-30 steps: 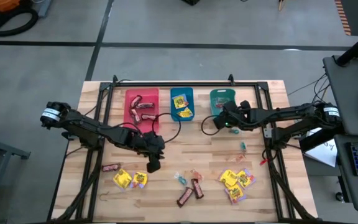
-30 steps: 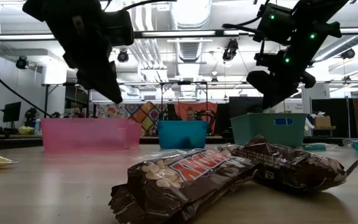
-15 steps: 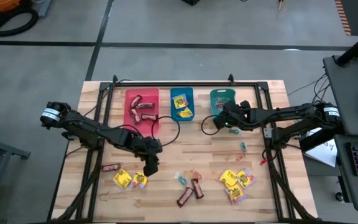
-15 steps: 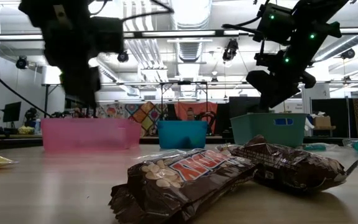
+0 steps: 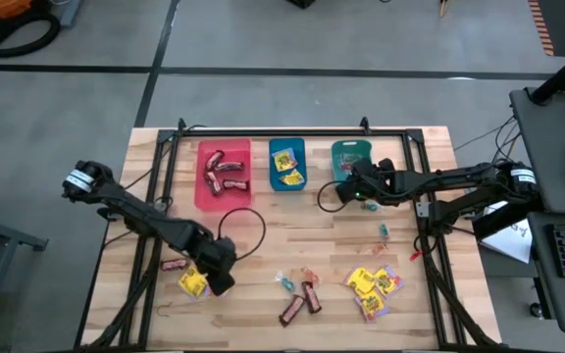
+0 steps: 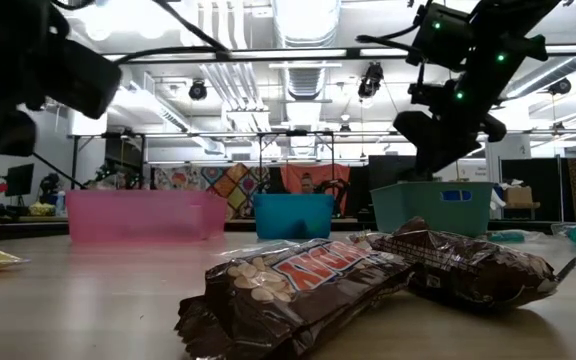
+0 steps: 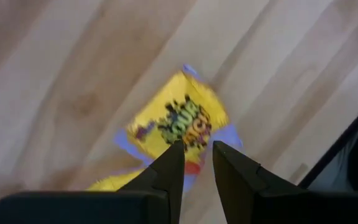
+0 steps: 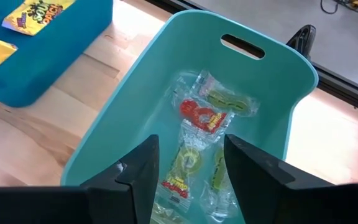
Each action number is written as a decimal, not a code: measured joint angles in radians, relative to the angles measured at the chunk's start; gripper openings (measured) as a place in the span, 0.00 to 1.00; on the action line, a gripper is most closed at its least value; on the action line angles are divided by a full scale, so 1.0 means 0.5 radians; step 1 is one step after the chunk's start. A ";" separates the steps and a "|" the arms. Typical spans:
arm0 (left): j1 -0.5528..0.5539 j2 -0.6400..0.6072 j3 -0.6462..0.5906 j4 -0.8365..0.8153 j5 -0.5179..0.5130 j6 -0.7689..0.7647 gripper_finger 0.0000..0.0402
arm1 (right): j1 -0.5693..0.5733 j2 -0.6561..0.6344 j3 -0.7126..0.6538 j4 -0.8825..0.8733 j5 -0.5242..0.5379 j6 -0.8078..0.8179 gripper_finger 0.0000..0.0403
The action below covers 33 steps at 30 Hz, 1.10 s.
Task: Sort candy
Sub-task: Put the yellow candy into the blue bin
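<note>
1. Yellow packets (image 5: pixel 193 282) sit at the near left of your wooden table (image 5: pixel 292 221), and your left gripper (image 5: pixel 219 281) hangs right over them. In the left wrist view one yellow packet (image 7: pixel 182 121) lies flat on the wood just past the fingertips (image 7: pixel 174 152). The two fingers stand close together with only a thin gap, and they hold nothing.
2. One dark brown bar (image 5: pixel 174 264) lies alone on the wood, just to the left of that gripper.
3. At the far side you see three bins in a row. The red bin (image 5: pixel 223 175) on the left holds several brown bars. The blue bin (image 5: pixel 286 164) in the middle holds yellow packets. The teal bin (image 5: pixel 347 159) is on the right.
4. In the near middle of the table, two brown bars (image 5: pixel 300 303) lie close together, with a small teal twist candy (image 5: pixel 284 281) beside them. The low view shows those two bars (image 6: pixel 298 290) right up front.
5. Your right gripper (image 5: pixel 347 189) hangs over the near end of the teal bin. Its fingers (image 8: pixel 143 165) are partly open with nothing between them. Below them, clear-wrapped sweets (image 8: pixel 201 146) lie inside the bin.
6. One tiny teal sweet (image 5: pixel 384 230) rests on the wood to the right of the middle.
7. More yellow packets (image 5: pixel 373 286) lie in a pile at the near right.
</note>
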 joint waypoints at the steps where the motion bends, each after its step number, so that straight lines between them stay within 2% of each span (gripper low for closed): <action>1: -0.020 0.000 0.000 0.001 0.000 -0.035 0.17 | 0.001 0.000 0.000 0.006 0.000 0.001 0.43; 4: -0.089 0.000 0.000 0.011 -0.008 -0.036 0.16 | 0.001 0.000 0.000 0.007 -0.002 0.000 0.43; 8: -0.234 0.001 0.000 0.065 -0.078 0.216 0.16 | 0.001 0.000 0.001 0.009 -0.013 0.001 0.43; 12: -0.395 0.003 0.000 0.069 -0.242 0.438 0.16 | 0.001 0.000 0.001 0.011 -0.046 0.001 0.43; 15: -0.475 0.007 0.000 0.069 -0.405 0.461 0.17 | 0.001 0.000 0.001 0.011 -0.056 0.001 0.43; 20: -0.504 0.007 0.000 0.075 -0.508 0.409 0.23 | 0.001 0.000 0.000 0.011 -0.057 0.001 0.43; 27: -0.516 0.008 0.000 0.070 -0.590 0.444 0.39 | 0.001 0.000 0.001 0.012 -0.082 0.000 0.43; 33: -0.517 0.113 0.000 0.115 -0.597 0.445 0.41 | 0.001 0.000 0.001 0.011 -0.094 0.001 0.43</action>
